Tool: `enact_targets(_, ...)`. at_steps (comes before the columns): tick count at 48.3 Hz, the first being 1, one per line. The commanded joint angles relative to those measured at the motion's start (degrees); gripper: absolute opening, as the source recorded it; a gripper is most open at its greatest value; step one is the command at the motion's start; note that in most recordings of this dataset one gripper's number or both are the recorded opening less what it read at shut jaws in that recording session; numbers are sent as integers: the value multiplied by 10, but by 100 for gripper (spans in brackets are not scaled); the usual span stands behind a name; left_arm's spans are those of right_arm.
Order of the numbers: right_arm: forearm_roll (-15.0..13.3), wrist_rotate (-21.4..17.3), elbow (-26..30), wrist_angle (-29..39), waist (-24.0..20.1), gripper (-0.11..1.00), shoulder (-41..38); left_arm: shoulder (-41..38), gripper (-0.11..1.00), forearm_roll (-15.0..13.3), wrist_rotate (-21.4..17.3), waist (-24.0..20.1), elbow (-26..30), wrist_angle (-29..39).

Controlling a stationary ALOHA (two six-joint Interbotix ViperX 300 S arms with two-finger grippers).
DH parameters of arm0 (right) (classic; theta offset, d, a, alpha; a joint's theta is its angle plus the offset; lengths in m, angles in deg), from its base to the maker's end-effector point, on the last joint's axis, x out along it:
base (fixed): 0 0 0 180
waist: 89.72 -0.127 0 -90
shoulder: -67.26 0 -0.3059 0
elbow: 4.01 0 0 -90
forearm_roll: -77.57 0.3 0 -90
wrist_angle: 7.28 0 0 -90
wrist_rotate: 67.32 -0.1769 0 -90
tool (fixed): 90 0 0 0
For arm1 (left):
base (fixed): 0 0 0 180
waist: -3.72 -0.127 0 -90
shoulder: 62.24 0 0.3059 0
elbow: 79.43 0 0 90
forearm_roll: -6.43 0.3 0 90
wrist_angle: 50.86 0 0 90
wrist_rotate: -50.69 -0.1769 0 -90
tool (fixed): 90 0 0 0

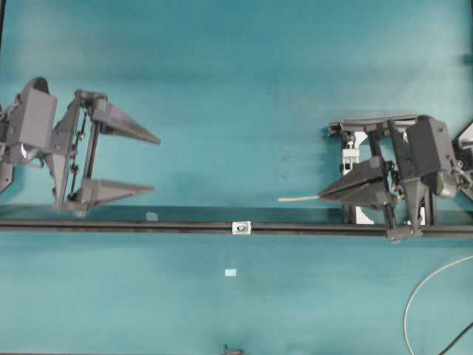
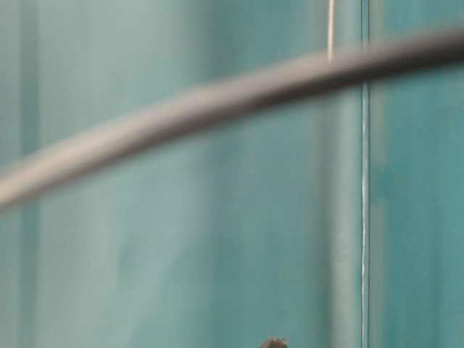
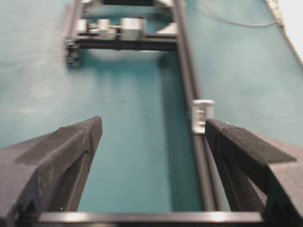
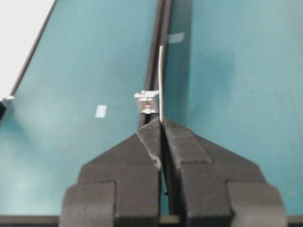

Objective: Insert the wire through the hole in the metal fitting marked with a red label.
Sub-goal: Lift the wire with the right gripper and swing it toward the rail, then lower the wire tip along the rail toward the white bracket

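My right gripper [image 1: 322, 196] is shut on the wire [image 1: 298, 198], a thin pale strand that sticks out leftward from its fingertips. In the right wrist view the wire [image 4: 161, 82] points straight ahead from the closed tips [image 4: 162, 124], passing just right of the metal fitting [image 4: 147, 102]. The fitting [image 1: 242, 228] is a tiny silvery block with a dark centre on the black rail [image 1: 118, 225], left of and below the wire's tip. My left gripper [image 1: 155, 164] hangs open and empty at the far left. From its wrist view the fitting [image 3: 202, 115] sits just beyond the right finger [image 3: 246, 153].
A white clamp with a black frame [image 1: 358, 144] stands behind my right gripper. Small pale paper scraps [image 1: 230, 273] lie on the teal table. A curved white cable [image 1: 421, 296] runs along the lower right. The table-level view is blurred, with a grey band [image 2: 217, 98] crossing it.
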Motion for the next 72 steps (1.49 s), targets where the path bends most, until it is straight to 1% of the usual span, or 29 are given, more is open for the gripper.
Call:
enact_targets(1, 33, 11, 5, -23, -19, -1, -18, -5, 75, -10, 2, 18, 13, -6)
enact_targets(3, 51, 23, 7, -31, -25, -1, -29, -8, 75, -11, 3, 24, 13, -6)
enact_targets(6, 88, 47, 9, -44, -36, -1, -41, -15, 75, -11, 7, 26, 11, -8)
enact_targets(9, 132, 81, 6, -62, -48, -1, -50, -23, 75, -11, 14, 25, 7, -14)
enact_targets(12, 184, 117, 1, -83, -65, -1, -58, -38, 74, -11, 26, 26, 0, -35)
enact_targets(14, 223, 141, -5, -98, -77, -1, -62, -47, 74, -11, 36, 26, -5, -58)
enact_targets(15, 253, 159, -8, -112, -89, -1, -66, -54, 74, -11, 42, 26, -9, -72)
enact_targets(16, 274, 171, -10, -120, -97, -1, -69, -61, 74, -11, 47, 26, -12, -86)
enact_targets(20, 350, 211, -10, -156, -131, -1, -85, -91, 74, -11, 66, 30, -24, -144)
enact_targets(23, 393, 233, -4, -177, -156, -1, -101, -121, 74, -11, 69, 37, -26, -185)
enact_targets(26, 418, 243, 4, -192, -178, -1, -114, -156, 74, -11, 67, 46, -24, -218)
enact_targets(28, 425, 244, 8, -198, -188, -1, -124, -186, 74, -11, 64, 50, -19, -240)
enact_targets(32, 430, 241, 16, -207, -205, -1, -142, -230, 74, -11, 63, 55, -11, -268)
enact_targets(35, 430, 238, 19, -207, -208, -1, -152, -258, 74, -11, 64, 62, -4, -290)
enact_targets(42, 431, 221, 19, -214, -209, -1, -178, -293, 74, -11, 67, 79, 0, -347)
enact_targets(46, 429, 209, 16, -238, -214, -1, -195, -303, 74, -11, 68, 88, -1, -360)
enact_targets(53, 426, 200, 10, -278, -234, -1, -217, -323, 72, -11, 68, 94, 2, -369)
enact_targets(61, 422, 198, 11, -291, -240, -1, -230, -353, 65, -11, 68, 94, 5, -393)
enact_targets(66, 420, 196, 15, -294, -241, -1, -243, -372, 65, -11, 68, 95, 6, -417)
enact_targets(72, 420, 186, 17, -300, -241, -1, -257, -383, 64, -10, 68, 97, 13, -424)
